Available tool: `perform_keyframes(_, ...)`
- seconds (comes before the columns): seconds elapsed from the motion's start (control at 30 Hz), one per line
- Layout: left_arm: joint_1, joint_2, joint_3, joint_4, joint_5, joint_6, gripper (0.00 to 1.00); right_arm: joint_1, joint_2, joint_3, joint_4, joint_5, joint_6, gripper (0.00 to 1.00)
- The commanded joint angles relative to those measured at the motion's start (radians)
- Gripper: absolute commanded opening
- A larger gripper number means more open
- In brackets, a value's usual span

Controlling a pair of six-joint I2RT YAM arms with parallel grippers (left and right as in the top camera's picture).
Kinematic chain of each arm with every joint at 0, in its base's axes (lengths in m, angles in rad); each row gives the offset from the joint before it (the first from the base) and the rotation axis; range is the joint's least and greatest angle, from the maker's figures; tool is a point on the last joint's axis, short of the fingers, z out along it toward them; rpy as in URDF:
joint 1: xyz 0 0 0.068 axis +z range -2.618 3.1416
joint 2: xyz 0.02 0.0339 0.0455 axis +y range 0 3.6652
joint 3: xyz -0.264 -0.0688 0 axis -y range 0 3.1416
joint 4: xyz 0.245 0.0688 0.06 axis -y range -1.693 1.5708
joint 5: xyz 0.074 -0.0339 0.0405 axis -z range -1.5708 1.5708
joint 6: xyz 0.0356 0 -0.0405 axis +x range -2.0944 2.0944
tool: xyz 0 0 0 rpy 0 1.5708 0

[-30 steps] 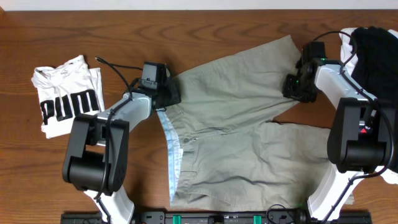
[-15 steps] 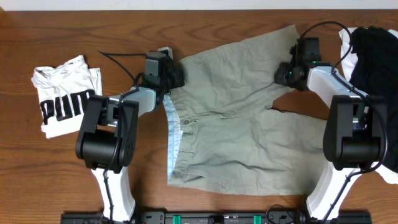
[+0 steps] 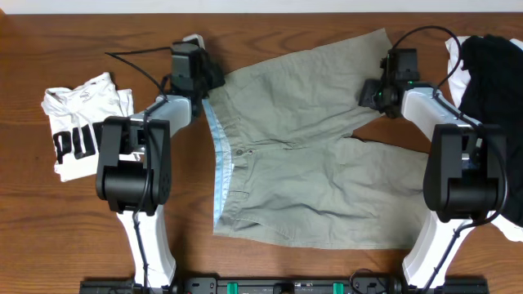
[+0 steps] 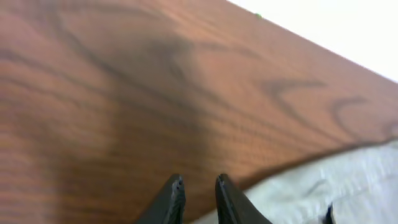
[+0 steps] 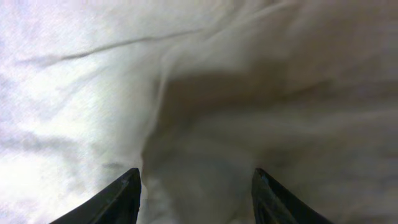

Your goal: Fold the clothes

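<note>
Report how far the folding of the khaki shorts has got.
Done: the shorts lie spread flat, waistband left, legs right; a white PUMA shirt looks folded beside them. In hand: the left gripper sits at the upper waistband corner, fingers nearly together, grip unclear; the right gripper is open over the upper leg. Left: no fold is made yet.

Each arm has white shells between black joints and thin black cables. The left pincer has black tapered fingers.
</note>
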Motion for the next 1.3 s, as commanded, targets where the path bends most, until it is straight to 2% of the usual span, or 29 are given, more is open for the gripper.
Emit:
perform_keyframes(0.0,0.004,0.010,0.015,-0.005,0.027,0.017,0.20,-0.024,0.037,-0.020,-0.010,0.039,0.033,0.56)
perform_keyframes(0.13,0.004,0.001,0.018,-0.041,0.177,0.016,0.20,-0.022,0.037,-0.020,-0.045,0.035,0.032,0.59)
perform_keyframes(0.27,0.003,-0.065,0.019,-0.206,0.274,0.017,0.21,-0.023,0.032,-0.020,-0.075,0.035,0.028,0.62)
perform_keyframes(0.57,0.003,-0.239,0.019,-0.697,0.295,0.036,0.22,-0.024,0.016,-0.020,-0.122,0.032,0.013,0.64)
perform_keyframes(0.7,-0.002,-0.249,0.018,-0.801,0.284,0.036,0.22,-0.024,0.016,-0.020,-0.142,0.028,0.013,0.64)
perform_keyframes(0.77,-0.011,-0.238,0.017,-0.817,0.221,0.035,0.22,-0.024,0.016,-0.020,-0.146,0.016,0.013,0.64)
perform_keyframes(0.83,-0.018,-0.224,0.017,-0.807,0.128,0.035,0.36,-0.024,0.016,-0.020,-0.149,0.013,0.013,0.64)
perform_keyframes(0.87,-0.019,-0.217,0.017,-0.793,0.076,0.035,0.38,-0.024,0.016,-0.020,-0.150,0.013,0.013,0.65)
perform_keyframes(1.0,-0.016,-0.193,0.017,-0.731,-0.053,0.035,0.39,-0.024,0.016,-0.020,-0.159,0.013,0.013,0.65)
perform_keyframes(1.27,-0.011,-0.105,0.017,-0.562,-0.043,0.035,0.38,-0.024,0.016,-0.020,-0.161,0.013,0.013,0.66)
